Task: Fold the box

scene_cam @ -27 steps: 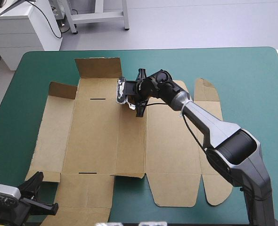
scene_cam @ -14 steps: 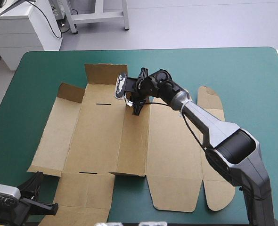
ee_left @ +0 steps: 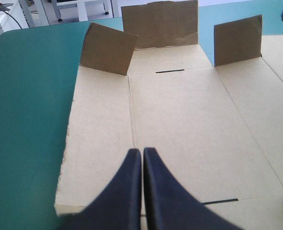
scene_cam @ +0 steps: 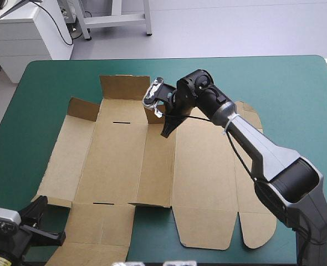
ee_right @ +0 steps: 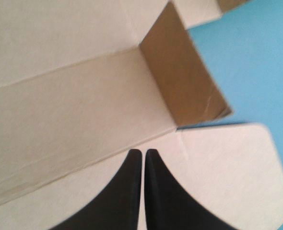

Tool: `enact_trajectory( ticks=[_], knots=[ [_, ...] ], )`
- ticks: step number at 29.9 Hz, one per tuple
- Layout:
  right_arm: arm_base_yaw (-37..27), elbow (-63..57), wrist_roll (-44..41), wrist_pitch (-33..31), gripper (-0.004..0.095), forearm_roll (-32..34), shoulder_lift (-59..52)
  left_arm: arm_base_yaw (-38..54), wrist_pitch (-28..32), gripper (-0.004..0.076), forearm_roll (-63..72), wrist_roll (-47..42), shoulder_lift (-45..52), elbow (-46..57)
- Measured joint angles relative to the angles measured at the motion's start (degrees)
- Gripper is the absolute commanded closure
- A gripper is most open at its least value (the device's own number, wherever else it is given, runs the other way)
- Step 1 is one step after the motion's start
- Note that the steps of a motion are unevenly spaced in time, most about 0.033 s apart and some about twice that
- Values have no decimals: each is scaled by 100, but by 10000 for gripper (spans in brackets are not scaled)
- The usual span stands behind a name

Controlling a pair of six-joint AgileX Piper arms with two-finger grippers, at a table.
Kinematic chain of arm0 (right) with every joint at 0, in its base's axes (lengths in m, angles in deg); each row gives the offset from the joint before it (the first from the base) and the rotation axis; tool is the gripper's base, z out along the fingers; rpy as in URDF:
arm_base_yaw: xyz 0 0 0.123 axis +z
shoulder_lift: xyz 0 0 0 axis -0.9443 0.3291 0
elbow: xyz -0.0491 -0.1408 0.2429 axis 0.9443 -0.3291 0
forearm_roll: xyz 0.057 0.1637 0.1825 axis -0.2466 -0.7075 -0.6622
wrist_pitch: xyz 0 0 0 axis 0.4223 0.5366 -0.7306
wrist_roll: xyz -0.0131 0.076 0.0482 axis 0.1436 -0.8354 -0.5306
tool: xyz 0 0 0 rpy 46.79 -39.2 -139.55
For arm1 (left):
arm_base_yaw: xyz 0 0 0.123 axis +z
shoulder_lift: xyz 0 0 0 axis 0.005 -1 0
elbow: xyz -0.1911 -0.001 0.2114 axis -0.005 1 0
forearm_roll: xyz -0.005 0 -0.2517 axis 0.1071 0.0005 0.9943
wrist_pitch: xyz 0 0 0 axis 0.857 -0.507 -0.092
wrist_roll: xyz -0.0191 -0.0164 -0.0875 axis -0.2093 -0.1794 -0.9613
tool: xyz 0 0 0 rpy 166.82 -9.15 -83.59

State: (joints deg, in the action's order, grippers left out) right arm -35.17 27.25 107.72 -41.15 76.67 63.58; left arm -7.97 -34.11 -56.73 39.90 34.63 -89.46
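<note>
1. No writing, label, brand, number or sign can be read in any view.
2. The box (scene_cam: pixel 124 160) is plain brown board. Its only marks are two short dark slits, and they are not characters.
</note>
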Motion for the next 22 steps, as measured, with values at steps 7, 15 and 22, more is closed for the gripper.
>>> enact_trajectory(
  ticks=[7, 15, 22],
  knots=[
    [-543, -220, -1743, -481, 914, 124, -228, 0, 2, 731, -426, 0, -1661, -1318],
    [-978, -1330, -2081, -473, 914, 49, -1444, 0, -193, 731, -457, 0, -3354, -2454],
    [-1648, -2849, -2106, -101, 914, -5, -2722, 4, -270, 722, -817, -12, -4074, -2650]
  ],
)
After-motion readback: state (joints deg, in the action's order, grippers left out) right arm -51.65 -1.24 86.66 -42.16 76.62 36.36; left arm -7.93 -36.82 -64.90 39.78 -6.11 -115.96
